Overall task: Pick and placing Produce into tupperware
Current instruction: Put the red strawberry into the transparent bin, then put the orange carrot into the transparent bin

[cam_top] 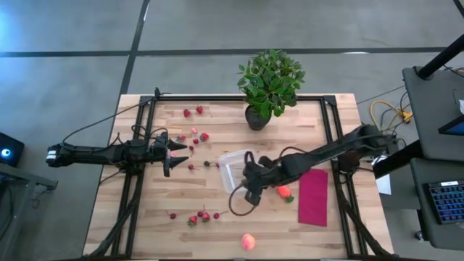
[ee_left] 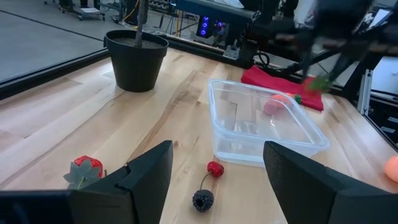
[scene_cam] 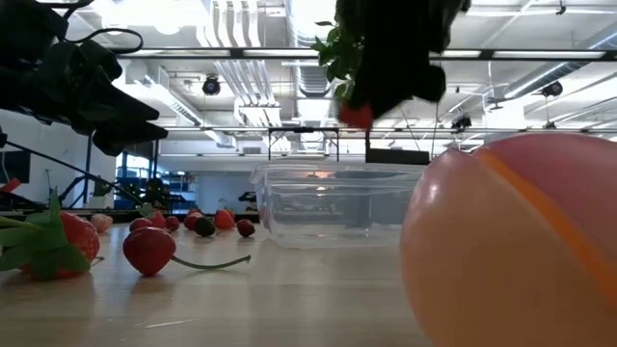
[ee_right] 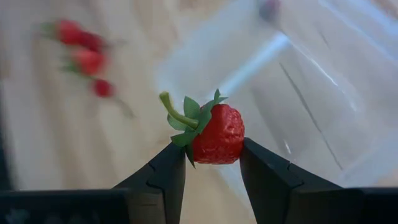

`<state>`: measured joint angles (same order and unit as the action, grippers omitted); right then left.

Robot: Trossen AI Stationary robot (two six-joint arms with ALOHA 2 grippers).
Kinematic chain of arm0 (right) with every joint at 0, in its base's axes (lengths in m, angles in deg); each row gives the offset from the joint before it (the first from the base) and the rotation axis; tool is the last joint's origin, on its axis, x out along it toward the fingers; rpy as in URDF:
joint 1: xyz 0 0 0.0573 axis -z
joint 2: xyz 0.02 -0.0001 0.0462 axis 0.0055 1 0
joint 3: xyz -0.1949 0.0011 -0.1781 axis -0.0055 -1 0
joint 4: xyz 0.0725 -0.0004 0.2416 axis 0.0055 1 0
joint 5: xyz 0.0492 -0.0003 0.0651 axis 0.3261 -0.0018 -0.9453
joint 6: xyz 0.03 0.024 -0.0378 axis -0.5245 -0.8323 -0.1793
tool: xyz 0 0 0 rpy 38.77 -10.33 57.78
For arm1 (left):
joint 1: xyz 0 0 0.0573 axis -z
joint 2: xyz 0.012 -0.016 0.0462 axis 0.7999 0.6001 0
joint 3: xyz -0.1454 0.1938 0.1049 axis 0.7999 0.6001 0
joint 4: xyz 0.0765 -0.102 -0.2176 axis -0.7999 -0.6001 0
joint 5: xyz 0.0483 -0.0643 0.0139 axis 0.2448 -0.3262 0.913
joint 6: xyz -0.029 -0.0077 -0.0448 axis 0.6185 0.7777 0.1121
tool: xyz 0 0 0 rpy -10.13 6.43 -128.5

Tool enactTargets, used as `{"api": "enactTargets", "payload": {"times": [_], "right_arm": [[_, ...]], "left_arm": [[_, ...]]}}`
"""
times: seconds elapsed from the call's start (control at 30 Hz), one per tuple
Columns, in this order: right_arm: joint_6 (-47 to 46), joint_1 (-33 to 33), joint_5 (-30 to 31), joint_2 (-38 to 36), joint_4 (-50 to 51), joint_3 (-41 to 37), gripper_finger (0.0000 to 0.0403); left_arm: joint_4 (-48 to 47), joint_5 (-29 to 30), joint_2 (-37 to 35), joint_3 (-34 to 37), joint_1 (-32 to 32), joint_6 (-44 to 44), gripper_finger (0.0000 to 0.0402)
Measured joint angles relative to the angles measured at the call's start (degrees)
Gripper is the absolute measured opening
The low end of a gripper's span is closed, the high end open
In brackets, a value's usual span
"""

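My right gripper [ee_right: 212,151] is shut on a small red strawberry [ee_right: 217,135] with a green top. It hovers by the near left corner of the clear tupperware [cam_top: 235,168]; the low view shows the berry [scene_cam: 356,117] held high above the table. My left gripper [ee_left: 217,149] is open, high over the table left of the tupperware [ee_left: 261,121], touching nothing. The orange carrot [cam_top: 284,192] lies right of my right gripper [cam_top: 250,190]. The peach-orange fruit [cam_top: 248,241] sits near the table's near edge. More strawberries [cam_top: 201,216] lie scattered on the wood. My right gripper pinches the strawberry by its two red sides [ee_right: 236,140], one finger on each. The green top and stem [ee_right: 177,116] stick out beyond the fingers. The berry is lifted clear of the table, above the tupperware's near left rim.
A potted plant [cam_top: 270,83] stands at the far edge behind the tupperware. A red cloth [cam_top: 313,196] lies right of the carrot. A strawberry [ee_left: 85,171], a small red berry [ee_left: 215,168] and a dark berry [ee_left: 203,200] lie in front of my left gripper [cam_top: 172,154].
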<state>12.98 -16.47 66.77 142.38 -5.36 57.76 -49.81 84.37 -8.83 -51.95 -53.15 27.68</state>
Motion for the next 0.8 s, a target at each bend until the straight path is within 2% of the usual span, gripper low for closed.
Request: {"api": "enactTargets", "payload": {"times": [0.37,0.8], "right_arm": [[-8.0,5.5,0.1,6.9,-1.5,0.7,0.0139],[-10.2,6.9,0.0,6.7,1.5,6.2,0.0230]], "left_arm": [[0.0,0.0,-0.1,0.0,0.0,0.0,0.0238],[0.0,0.0,0.0,0.0,0.0,0.0,0.0238]]}}
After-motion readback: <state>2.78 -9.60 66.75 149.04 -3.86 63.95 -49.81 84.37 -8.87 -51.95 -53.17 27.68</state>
